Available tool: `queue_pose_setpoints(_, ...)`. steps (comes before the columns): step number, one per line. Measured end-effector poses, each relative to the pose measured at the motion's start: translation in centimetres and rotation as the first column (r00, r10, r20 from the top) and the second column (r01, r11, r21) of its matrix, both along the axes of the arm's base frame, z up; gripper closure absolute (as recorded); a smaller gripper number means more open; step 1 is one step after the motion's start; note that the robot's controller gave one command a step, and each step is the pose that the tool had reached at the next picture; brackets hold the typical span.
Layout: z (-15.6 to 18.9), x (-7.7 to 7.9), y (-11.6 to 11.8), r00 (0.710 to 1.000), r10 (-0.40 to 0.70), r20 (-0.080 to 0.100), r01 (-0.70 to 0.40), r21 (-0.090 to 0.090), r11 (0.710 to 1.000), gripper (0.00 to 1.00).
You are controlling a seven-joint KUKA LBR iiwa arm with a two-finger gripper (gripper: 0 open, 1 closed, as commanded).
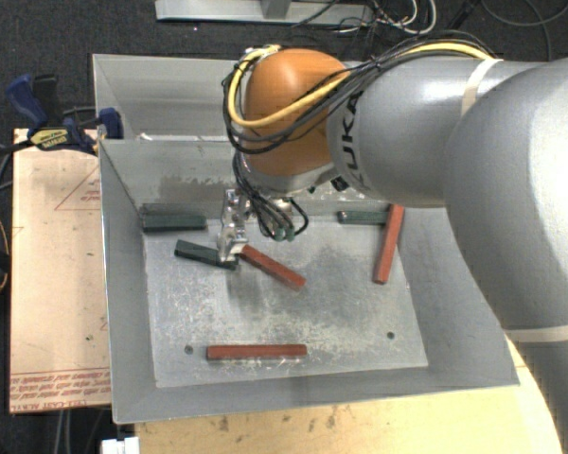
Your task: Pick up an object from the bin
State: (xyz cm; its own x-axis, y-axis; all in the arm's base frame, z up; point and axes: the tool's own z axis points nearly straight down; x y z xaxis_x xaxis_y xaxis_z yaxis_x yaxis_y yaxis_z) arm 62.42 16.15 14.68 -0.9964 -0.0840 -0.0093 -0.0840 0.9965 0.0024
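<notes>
From the camera view above, the grey metal bin (125, 282) holds a handful of flat bars spread over its floor. The arm (435, 130) comes in from three o'clock, with its orange cover (289, 102) and looped cables hanging over the far half of the bin. Below the cover the tool (233, 248) points down, a little toward ten o'clock of the bin's middle. Its tip sits right where two bars meet: a short dark green bar (197, 252) running off toward nine o'clock, and a red-brown bar (275, 269) slanting away toward four o'clock. The tool looks to be touching or just above the green bar's near end. I cannot tell whether it is spread or pressed together, nor whether anything is pinched in it.

The rest lie well apart from the tool. A second dark green bar (173, 218) lies near the left wall at about ten o'clock. A small dark green piece (362, 218) and a tilted red bar (388, 245) lie beside each other at two to three o'clock. A long red bar (257, 352) lies flat at six o'clock near the front wall.
</notes>
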Motion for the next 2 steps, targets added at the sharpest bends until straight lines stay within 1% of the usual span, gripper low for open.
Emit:
queue_pose_setpoints(1,3.68,-0.03,-3.51,0.997,-0.082,-0.006,0.081,-0.002,0.997,0.00)
queue_pose_setpoints(2,3.67,-0.05,-3.48,0.997,-0.081,-0.006,0.081,-0.001,0.997,0.00)
